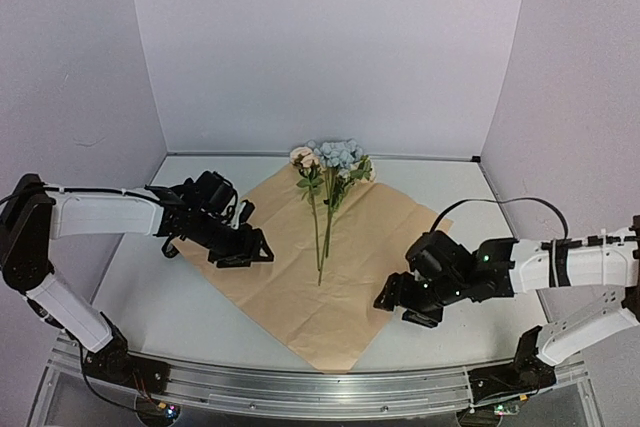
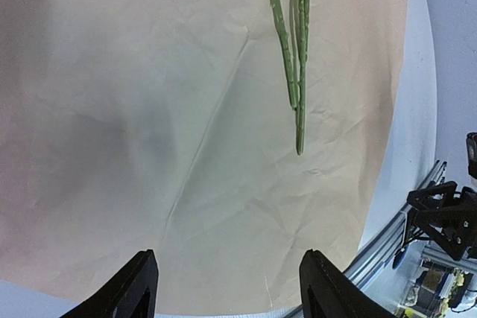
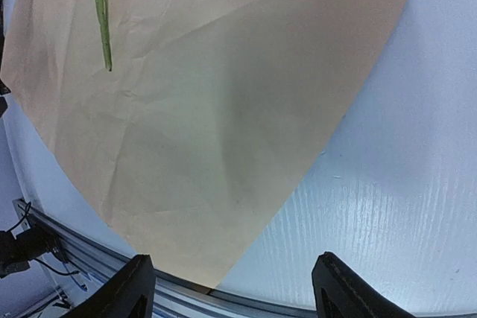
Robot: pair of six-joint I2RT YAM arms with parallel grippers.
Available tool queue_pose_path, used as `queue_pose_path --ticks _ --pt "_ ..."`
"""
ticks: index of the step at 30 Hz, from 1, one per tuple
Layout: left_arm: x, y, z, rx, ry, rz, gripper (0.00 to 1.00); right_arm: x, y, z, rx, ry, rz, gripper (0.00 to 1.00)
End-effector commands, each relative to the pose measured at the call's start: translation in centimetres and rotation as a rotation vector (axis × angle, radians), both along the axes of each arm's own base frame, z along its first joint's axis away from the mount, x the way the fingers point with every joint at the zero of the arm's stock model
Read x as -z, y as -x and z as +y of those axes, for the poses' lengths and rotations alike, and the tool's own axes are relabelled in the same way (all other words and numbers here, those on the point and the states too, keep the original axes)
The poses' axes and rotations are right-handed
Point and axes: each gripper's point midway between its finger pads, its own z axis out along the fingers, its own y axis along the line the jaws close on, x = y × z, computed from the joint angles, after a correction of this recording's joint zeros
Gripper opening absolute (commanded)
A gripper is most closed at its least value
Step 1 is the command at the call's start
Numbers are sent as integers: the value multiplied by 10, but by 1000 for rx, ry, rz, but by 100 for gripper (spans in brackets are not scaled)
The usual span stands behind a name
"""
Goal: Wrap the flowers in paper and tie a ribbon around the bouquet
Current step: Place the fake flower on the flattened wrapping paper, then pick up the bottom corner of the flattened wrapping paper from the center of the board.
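Two arms out over the worktop, and both pincers are spread wide with nothing between the fingers. The wrist views only show paper and table in the gaps.

The paper is lying flat with its tan side up, turned like a diamond: one corner points at the near edge of the worktop, by the metal rail, and the opposite corner points at the far edge. It's pretty creased, which shows up well in the left wrist view and the right wrist view.

The flowers are lying loose on the sheet. The cream and pale blue heads sit at the far corner of the paper, near the worktop's far edge. The thin green stems run back toward the near edge and stop about mid-sheet. The stem tips also show in the right wrist view.

The left gripper hangs over the paper's left corner, fingers pointing in toward the stems but well apart from them. The right gripper is at the paper's right-hand edge, partly over bare worktop. Can't tell whether either one touches the sheet.
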Motion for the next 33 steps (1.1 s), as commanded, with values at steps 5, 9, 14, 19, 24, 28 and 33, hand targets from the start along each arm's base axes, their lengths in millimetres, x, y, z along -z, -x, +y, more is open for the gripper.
queue_pose_path --ticks 5,9,14,19,24,28,33 --pt "-12 38 -1 6 43 -65 67 11 22 40 191 -203 -93 74" --pt "-18 45 -1 8 51 -91 67 24 33 56 218 -256 -101 71" --pt "-26 50 -1 11 65 -119 67 37 43 59 273 -286 -127 64" --pt "-30 53 1 10 68 -139 67 41 47 56 312 -301 -168 62" --pt "-37 52 4 2 68 -159 67 40 48 76 323 -382 -149 47" --pt "-43 50 3 5 67 -173 67 32 47 83 316 -410 -162 31" --pt "-47 50 4 4 70 -181 67 7 45 92 283 -458 -197 11"
